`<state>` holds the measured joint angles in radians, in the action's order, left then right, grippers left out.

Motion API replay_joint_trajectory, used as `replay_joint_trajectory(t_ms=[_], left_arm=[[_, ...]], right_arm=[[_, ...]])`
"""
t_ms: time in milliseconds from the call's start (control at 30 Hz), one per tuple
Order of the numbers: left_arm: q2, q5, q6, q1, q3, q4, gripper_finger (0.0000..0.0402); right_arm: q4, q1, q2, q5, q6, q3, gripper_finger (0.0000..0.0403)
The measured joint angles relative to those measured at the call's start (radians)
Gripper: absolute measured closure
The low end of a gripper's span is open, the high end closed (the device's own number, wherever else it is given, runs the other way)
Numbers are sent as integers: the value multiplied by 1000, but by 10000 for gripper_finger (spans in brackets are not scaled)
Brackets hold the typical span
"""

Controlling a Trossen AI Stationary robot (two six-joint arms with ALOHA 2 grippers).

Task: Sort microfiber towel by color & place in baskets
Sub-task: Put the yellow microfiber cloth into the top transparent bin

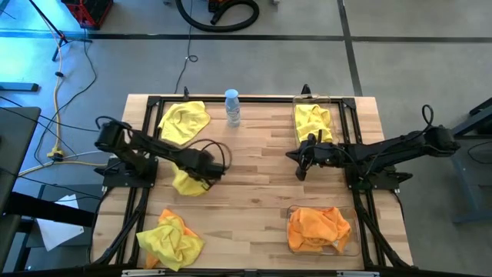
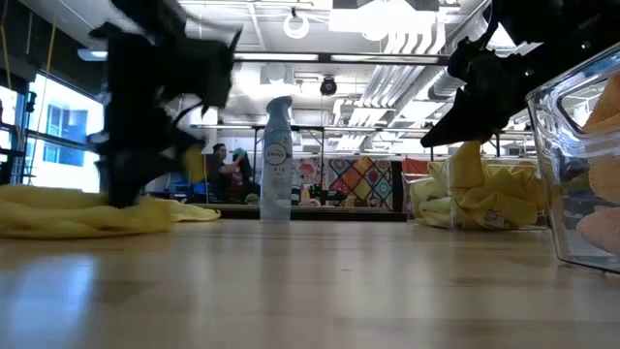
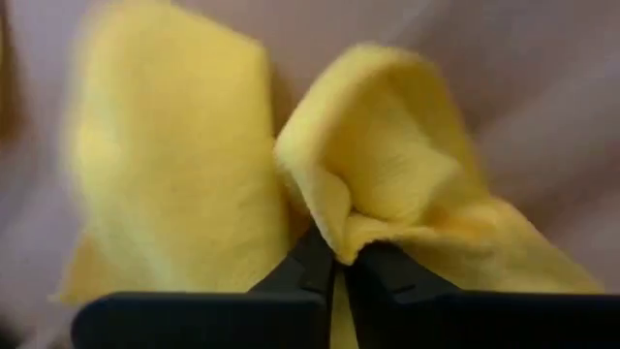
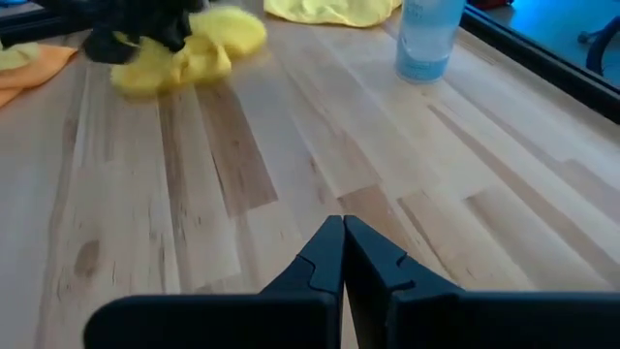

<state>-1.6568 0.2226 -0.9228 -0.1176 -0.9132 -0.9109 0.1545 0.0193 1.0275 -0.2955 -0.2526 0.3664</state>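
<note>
My left gripper [image 1: 202, 174] is left of the table's middle, shut on a bright yellow towel [image 1: 187, 184] that bunches under it; the right wrist view shows this towel [image 4: 189, 56] too. My right gripper [image 1: 302, 164] is shut and holds nothing. It hovers over bare wood right of the middle, near the far right basket [image 1: 339, 108], which holds a yellow towel [image 1: 312, 120]. An orange towel [image 1: 318, 228] fills the near right basket [image 1: 356, 240]. Another yellow towel [image 1: 184, 121] lies at the far left. A yellow towel with some orange [image 1: 170, 239] lies at the near left. My left gripper pinches a raised fold of the yellow towel [image 3: 341, 244] between its two fingers [image 3: 302, 271], coming from above. The cloth spreads out in two lobes beyond the fingertips. Whether its lower part rests on the table I cannot tell.
A clear spray bottle [image 1: 232, 108] stands at the far middle of the table. A black metal frame [image 1: 146, 185] runs along both sides and the far edge. Bare wood [image 1: 254, 192] lies open between the two arms.
</note>
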Motion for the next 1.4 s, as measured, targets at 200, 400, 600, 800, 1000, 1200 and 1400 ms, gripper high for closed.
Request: replay_joint_trajectory(t_ms=[200, 400, 600, 800, 1000, 1200, 1400], left_arm=[[102, 56, 280, 13, -195, 74, 400], [119, 100, 541, 44, -386, 139, 401], [84, 3, 721, 105, -473, 293, 401], [40, -15, 777, 146, -535, 384, 401], [-7, -66, 823, 158, -594, 443, 401], [-14, -32, 838, 157, -608, 443, 400], [-14, -29, 875, 158, -608, 435, 368]], right_arm=[[117, -6, 0, 0, 31, 0, 382], [291, -6, 9, 0, 139, 0, 300], [584, -6, 104, 22, 267, 0, 195], [718, -6, 264, 63, 314, 70, 127], [655, -6, 450, 41, 313, 251, 116], [320, -6, 532, -8, 313, 425, 169], [119, -6, 525, -11, 256, 499, 365]])
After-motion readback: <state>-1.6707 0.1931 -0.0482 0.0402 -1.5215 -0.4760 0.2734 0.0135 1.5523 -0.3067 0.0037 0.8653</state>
